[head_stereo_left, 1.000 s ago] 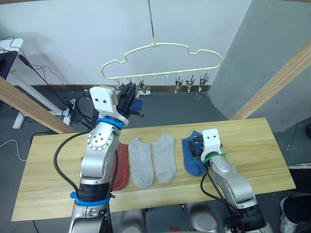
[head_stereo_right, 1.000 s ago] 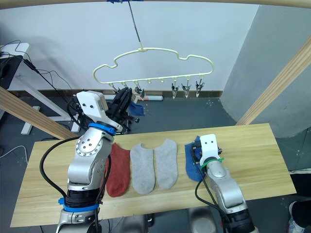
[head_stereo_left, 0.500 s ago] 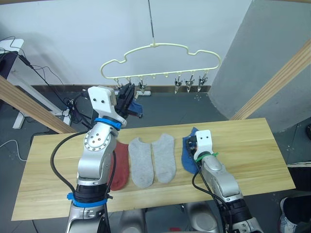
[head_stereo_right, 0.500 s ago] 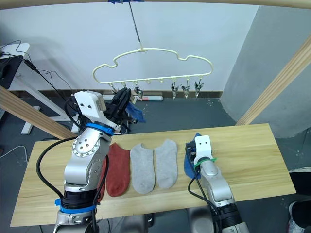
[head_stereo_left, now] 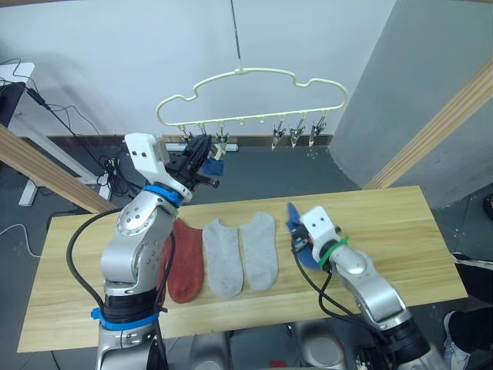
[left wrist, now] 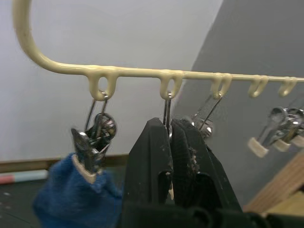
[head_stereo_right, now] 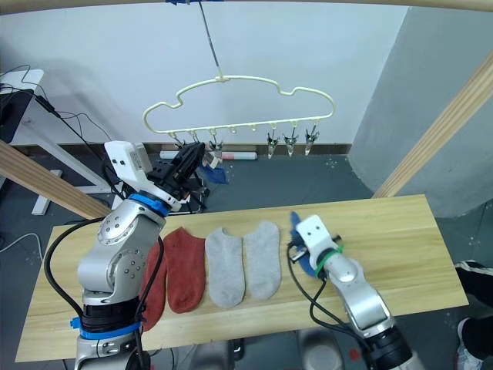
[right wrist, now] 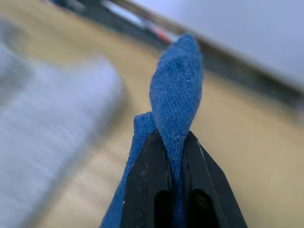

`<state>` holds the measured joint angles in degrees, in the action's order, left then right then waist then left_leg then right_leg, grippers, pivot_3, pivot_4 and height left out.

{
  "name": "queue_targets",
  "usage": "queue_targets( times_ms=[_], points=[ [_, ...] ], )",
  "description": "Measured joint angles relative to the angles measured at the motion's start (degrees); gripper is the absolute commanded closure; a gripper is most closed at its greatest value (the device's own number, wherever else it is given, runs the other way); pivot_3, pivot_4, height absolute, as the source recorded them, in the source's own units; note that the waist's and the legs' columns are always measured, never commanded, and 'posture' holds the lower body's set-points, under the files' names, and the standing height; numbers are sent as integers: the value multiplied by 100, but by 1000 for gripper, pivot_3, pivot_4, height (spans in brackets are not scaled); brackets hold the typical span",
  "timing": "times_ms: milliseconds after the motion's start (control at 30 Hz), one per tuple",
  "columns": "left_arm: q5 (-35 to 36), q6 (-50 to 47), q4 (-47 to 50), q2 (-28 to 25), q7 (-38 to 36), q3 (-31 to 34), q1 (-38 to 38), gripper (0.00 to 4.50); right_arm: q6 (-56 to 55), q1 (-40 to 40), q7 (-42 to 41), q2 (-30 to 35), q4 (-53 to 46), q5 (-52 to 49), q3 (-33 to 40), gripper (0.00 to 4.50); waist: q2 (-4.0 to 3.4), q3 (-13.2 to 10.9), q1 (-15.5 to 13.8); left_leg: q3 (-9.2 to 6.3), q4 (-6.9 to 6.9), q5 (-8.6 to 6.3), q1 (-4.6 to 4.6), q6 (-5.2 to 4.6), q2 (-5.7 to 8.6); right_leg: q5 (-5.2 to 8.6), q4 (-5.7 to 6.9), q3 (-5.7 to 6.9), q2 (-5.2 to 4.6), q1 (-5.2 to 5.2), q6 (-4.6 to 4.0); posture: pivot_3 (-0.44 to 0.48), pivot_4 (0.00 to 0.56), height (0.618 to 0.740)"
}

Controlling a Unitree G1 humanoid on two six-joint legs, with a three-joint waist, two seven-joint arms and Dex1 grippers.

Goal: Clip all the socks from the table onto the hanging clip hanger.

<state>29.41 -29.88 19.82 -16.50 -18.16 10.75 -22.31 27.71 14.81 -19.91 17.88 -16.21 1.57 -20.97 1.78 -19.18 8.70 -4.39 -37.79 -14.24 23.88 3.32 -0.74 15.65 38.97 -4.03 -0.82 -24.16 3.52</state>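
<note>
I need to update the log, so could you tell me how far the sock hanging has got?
Done: one blue sock hangs clipped to the hanger. In hand: right gripper pinches the second blue sock; left gripper squeezes a clip. Left: two red socks and two grey socks on the table.

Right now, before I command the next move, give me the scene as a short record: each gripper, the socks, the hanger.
left gripper: raised at the hanger, fingers shut on a metal clip
right gripper: low over the table, shut on a blue sock, its end lifted
hung sock: blue, in the clip beside the left gripper
red socks: two, flat on the table
grey socks: two, flat, side by side
clip hanger: cream, hanging by a rod, other clips bare
</note>
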Motion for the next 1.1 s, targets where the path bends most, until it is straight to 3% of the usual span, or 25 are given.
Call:
queue_targets(
  times_ms=[333, 533, 1100],
  points=[
    [1265, -1246, 237, -189, 277, 446, -277, 4500, -208, 1208, -613, -382, -38, 213, -501, 4472, 0, 0, -60, -4, -1, -1, 9, 0, 1, -17, -4, 5, -28, 0, -28, -224, 347, 740],
    [1691, -1566, 289, -203, 411, 491, -299, 4500, -319, 1386, -612, -634, 311, 335, -514, 4472, 0, 0, -76, -6, 1, -1, 10, 0, 0, -17, -5, 6, -31, 0, -29, -222, 347, 740],
    [1874, -1601, 289, -291, 527, 489, -291, 4500, -569, 1591, -467, -981, 768, 438, -380, 4472, 0, 0, -73, -7, 1, -1, 8, 1, 1, -17, -2, 7, -28, -1, -29, -211, 342, 740]
  ],
)
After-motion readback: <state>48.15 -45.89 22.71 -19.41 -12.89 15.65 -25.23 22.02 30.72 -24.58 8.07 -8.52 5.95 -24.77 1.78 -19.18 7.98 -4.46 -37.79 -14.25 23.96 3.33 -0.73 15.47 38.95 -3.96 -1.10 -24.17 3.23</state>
